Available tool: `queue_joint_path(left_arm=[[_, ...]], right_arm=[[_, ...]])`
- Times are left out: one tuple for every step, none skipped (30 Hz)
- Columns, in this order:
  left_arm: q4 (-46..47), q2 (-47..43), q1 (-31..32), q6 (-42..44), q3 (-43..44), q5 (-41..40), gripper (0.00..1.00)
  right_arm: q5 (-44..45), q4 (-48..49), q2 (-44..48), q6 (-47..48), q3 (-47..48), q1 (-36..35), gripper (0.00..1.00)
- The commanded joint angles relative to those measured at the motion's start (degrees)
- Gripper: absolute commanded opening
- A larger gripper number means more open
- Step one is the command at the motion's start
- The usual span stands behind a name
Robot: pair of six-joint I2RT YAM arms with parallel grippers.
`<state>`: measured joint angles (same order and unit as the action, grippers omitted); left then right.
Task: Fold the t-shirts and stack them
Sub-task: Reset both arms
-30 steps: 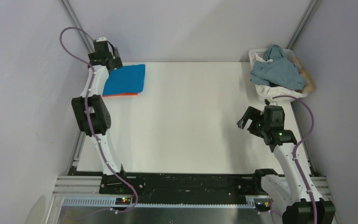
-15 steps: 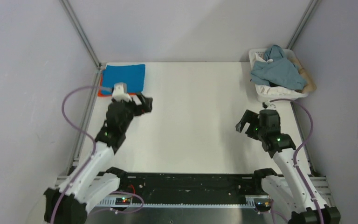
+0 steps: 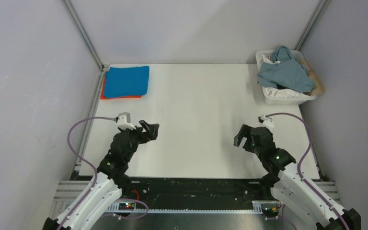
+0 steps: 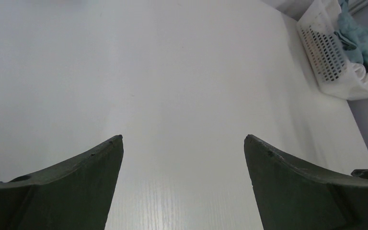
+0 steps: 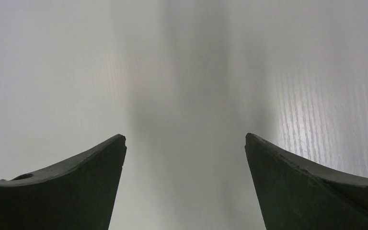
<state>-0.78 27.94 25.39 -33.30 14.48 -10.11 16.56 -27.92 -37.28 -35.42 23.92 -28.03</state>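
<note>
The bright blue folded cloth t-shirt (image 3: 127, 81) is lying on the bright orange folded t-shirt (image 3: 104, 92) at the upper left of the white table (image 3: 196, 105), so the folding and stacking is looking finished. The left gripper (image 3: 149, 128) and right gripper (image 3: 242, 139) are hovering low in the frame with their jaws spread wide, holding nothing. The left wrist view is catching the perforated wall of the white plastic basket (image 4: 326, 62). The right wrist view is showing only bare tabletop. Neither is showing the stack.
</note>
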Motion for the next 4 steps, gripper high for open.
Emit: queue_joint_path(left_arm=[[-1.0,-0.9,0.2,-1.2,1.1,-2.7,1.00],[-1.0,-0.5,0.2,-1.2,1.1,-2.7,1.00],[-1.0,-0.2,0.2,-1.2,1.3,-2.8,1.00],[-1.0,0.6,0.2,-1.1,1.5,-2.9,1.00]], right_arm=[[6.9,3.2,3.9,-2.1,-0.4,-0.6,0.99],[7.3,3.1,4.5,-2.1,-0.6,-0.6,0.99],[8.0,3.0,4.7,-2.1,-0.6,-0.7,0.99],[8.2,3.1,5.0,-2.1,-0.6,-0.7,0.99]])
